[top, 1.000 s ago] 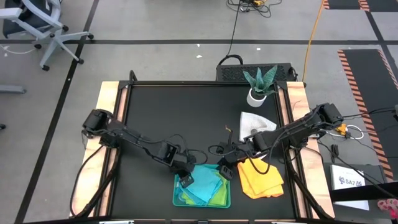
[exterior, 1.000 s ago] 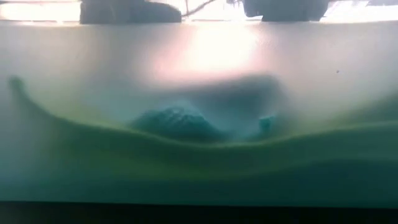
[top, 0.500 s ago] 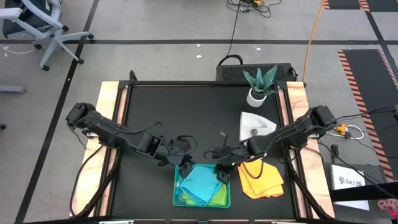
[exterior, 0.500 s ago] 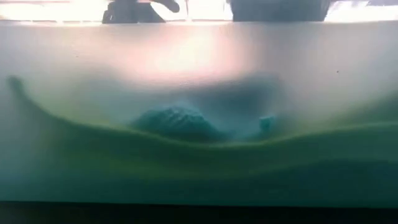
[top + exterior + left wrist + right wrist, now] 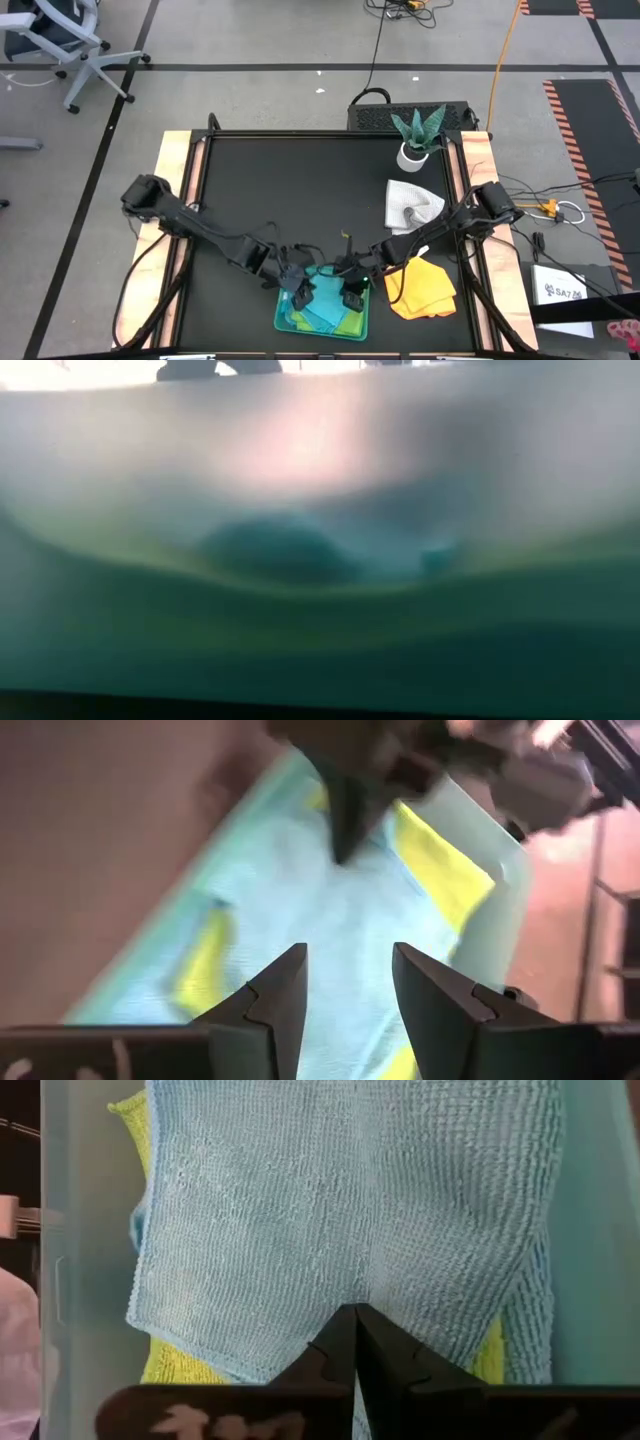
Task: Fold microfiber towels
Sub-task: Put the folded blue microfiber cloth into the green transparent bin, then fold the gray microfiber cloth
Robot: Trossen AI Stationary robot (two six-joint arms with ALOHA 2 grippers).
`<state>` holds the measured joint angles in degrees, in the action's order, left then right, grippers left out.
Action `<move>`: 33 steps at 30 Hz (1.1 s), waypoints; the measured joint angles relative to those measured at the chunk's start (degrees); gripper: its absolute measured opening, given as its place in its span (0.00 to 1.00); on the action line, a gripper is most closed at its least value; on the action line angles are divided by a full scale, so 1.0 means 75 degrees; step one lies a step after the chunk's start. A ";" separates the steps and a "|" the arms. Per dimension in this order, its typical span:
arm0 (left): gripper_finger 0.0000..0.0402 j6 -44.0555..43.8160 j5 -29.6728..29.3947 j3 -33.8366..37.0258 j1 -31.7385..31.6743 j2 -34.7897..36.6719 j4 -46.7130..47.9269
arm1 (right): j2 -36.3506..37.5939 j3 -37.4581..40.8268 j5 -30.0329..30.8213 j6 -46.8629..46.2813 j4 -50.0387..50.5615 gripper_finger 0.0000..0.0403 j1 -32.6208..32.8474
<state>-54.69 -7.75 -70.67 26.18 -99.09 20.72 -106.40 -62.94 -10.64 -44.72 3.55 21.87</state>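
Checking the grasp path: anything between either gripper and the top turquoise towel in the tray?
Nothing visible. The right gripper is shut on the turquoise blue microfiber towel, which tops the stack in the teal rectangular plastic tray. The left gripper hovers open directly above the same towel.

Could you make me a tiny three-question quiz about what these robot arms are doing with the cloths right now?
1. True or false: the right gripper has its fingers shut on the turquoise towel.
2. Which cloth lies beside the teal tray, outside it? A) lime green towel B) yellow-orange towel C) turquoise towel
3. Fill in: the left gripper hovers over the tray with its fingers ____.

Key: 1 true. 2 B, the yellow-orange towel. 3 open.
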 joint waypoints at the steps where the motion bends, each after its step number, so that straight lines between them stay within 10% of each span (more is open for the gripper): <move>1: 0.37 -0.0074 0.0131 0.0000 0.0052 -0.0151 -0.0122 | 0.0051 0.0005 -0.0003 -0.0001 0.0025 0.00 0.0000; 21: 0.37 -0.0124 0.0048 -0.0017 0.0303 -0.0502 0.0444 | 0.2961 0.0000 0.1669 0.0693 0.1295 0.00 -0.0035; 33: 0.37 0.3152 -0.3428 -0.0020 -0.0639 0.1755 0.1014 | 0.3229 0.0006 0.2899 -0.0681 0.6615 0.00 -0.0446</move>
<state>-31.05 -33.46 -70.82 21.39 -85.93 28.32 -82.18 -62.89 11.10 -49.82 53.16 18.52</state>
